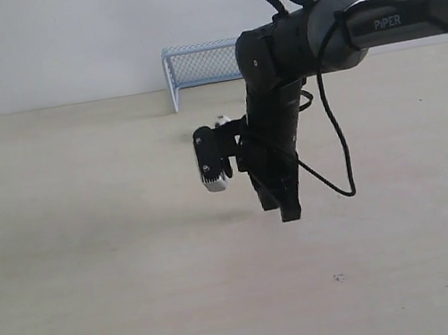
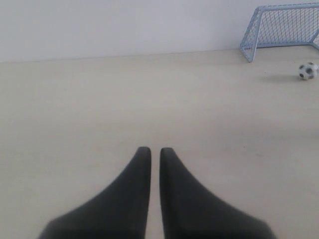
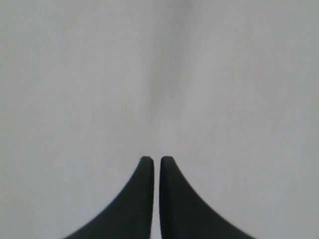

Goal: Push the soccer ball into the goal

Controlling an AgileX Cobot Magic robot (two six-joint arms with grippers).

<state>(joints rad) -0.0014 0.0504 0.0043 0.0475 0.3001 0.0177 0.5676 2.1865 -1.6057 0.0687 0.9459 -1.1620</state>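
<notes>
The soccer ball lies on the beige table a short way in front of the goal, which stands against the back wall. In the exterior view the goal is at the back centre. Only a sliver of the ball peeks out above the right arm's wrist camera. My right gripper hangs fingers-down in front of the ball, nearer the camera, and is shut on nothing. In its own view the right gripper shows only a pale surface. My left gripper is shut and empty, far from the ball.
The right arm reaches in from the right with a black cable looping below it. The left arm is out of the exterior view. The white wall rises behind the table's far edge.
</notes>
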